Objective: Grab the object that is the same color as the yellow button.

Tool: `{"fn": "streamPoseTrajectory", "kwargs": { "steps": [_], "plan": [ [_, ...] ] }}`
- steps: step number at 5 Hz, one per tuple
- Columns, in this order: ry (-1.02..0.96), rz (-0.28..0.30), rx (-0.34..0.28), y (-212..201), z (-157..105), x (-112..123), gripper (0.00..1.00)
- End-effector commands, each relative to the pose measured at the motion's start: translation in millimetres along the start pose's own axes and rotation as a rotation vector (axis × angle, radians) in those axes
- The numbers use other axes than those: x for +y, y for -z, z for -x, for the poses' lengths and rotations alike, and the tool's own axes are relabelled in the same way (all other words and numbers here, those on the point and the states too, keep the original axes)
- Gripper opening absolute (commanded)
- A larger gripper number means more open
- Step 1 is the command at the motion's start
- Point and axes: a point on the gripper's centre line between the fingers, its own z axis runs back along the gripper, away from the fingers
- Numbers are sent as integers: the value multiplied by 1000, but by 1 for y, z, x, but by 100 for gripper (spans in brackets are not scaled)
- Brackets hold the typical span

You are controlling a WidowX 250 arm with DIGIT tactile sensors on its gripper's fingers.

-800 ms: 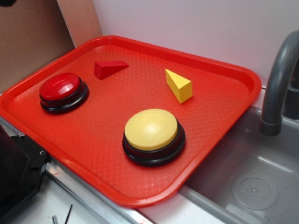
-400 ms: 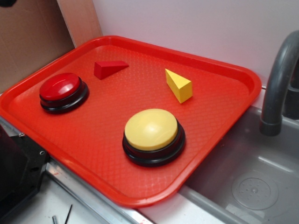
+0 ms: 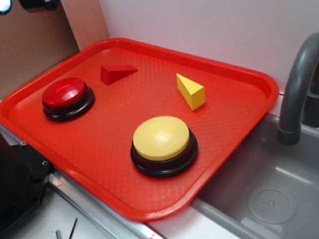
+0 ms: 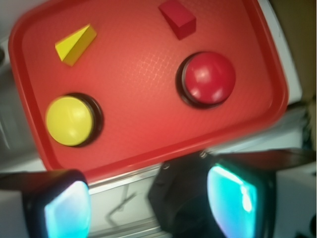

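I see the yellow wedge block (image 3: 191, 91) lying on the red tray (image 3: 234, 127), toward the tray's far right part in the exterior view, at about one o'clock from the yellow button (image 3: 163, 144) and well apart from it; nothing touches the block; in the wrist view the same block (image 4: 75, 44) sits at the upper left, at roughly twelve o'clock from the yellow button (image 4: 72, 120), which stands near the tray's (image 4: 143, 134) near edge; a red wedge block (image 3: 116, 73) lies at about nine o'clock from the yellow one in the exterior view, well apart, and a smaller red button (image 3: 67, 97) on a black base stands at about seven o'clock from that red wedge, near the tray's left rim; in the wrist view the red wedge (image 4: 177, 18) and red button (image 4: 207, 79) show on the right half; the gripper (image 4: 148, 203) hangs off the tray beyond its near edge, its two fingers (image 4: 237, 196) spread wide apart with nothing between them, their pads glowing cyan; in the exterior view only a dark part of the gripper and a glowing fingertip show at the top left corner; a grey faucet (image 3: 297, 89) rises at three o'clock of the tray, over a grey sink basin (image 3: 269, 189).
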Motion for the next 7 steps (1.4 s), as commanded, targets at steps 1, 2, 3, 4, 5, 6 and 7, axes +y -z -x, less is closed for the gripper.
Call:
{"fn": "streamPoseTrajectory", "kwargs": {
  "steps": [1, 2, 3, 4, 5, 6, 7],
  "plan": [
    [-437, 140, -9, 28, -47, -34, 100],
    [-675, 172, -96, 49, -71, -59, 100],
    [-885, 182, -175, 71, -89, -82, 100],
    [-897, 157, -211, 88, -98, -97, 100],
    [-912, 118, -236, 110, -113, -110, 100],
    [-933, 77, -245, 124, -126, -117, 100],
    [-930, 32, -236, 141, -133, -118, 100]
  ]
}}
